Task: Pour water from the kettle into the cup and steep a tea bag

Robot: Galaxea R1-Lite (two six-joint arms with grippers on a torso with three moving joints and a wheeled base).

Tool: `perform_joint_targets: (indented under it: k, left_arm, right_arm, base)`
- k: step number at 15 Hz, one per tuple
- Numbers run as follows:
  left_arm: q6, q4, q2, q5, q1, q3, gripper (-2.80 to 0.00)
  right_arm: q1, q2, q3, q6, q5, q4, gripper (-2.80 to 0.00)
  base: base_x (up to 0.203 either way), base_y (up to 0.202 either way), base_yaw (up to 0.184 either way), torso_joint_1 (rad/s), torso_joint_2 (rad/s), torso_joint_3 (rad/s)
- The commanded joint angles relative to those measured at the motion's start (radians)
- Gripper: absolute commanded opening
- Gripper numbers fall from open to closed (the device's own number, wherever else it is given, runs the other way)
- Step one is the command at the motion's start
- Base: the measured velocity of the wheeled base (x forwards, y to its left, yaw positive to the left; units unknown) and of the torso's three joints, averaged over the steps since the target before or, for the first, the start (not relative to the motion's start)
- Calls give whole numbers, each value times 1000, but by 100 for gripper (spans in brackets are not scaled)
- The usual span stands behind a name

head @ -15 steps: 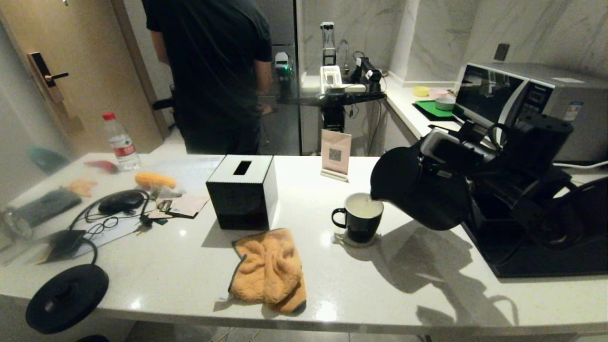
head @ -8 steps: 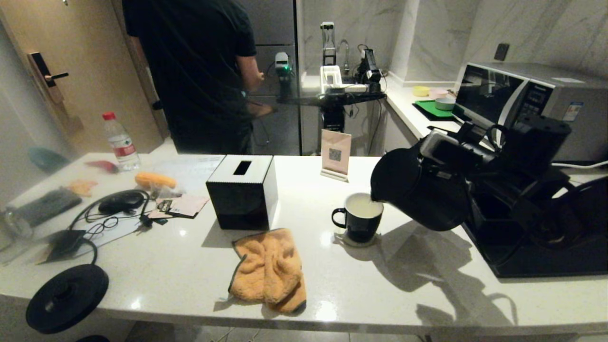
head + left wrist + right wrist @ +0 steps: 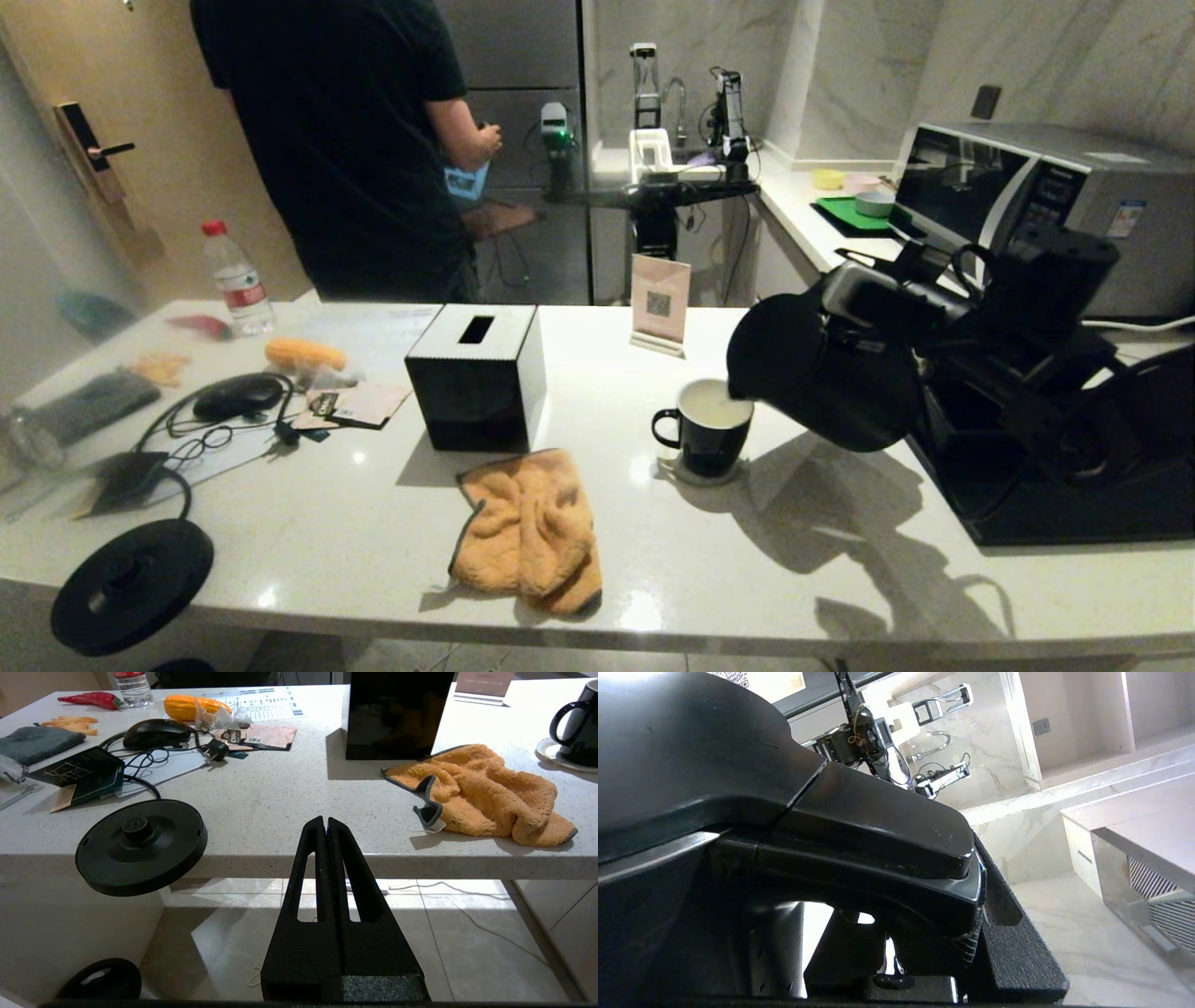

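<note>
One kettle (image 3: 822, 373) hangs tilted above the tabletop (image 3: 373, 523), its spout just over the rim of the cup (image 3: 707, 431), which stands on a small coaster between an orange cloth (image 3: 527, 532) and the kettle. The right pincer (image 3: 924, 933) is clamped on the kettle's handle. The cup's white inside shows pale liquid. The left pincer (image 3: 325, 823), its fingers pressed together, is parked higher than the tabletop, just off its near edge, near the round black base (image 3: 140, 844).

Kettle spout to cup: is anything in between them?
Nothing visible. The right gripper holds the kettle tilted, its spout right over the cup rim; the cloth and tissue box lie off to the left.
</note>
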Motion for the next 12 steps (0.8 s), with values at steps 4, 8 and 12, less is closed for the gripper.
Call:
perform_joint_targets:
  k: [4,8,12]
  left_arm:
    - [-1,0,0,0,0,0,-280]
    - [-1,0,0,0,0,0,-280]
    - [0,0,0,0,0,0,-280]
  right_arm:
    - [0,4,0,-7,2,-7,-280]
    - [0,4,0,-7,2,-7,-280]
    - [1,6,0,-7,7,-8,-280]
  base:
    - [0,0,0,0,0,0]
    - [0,0,0,0,0,0]
    - [0,0,0,0,0,0]
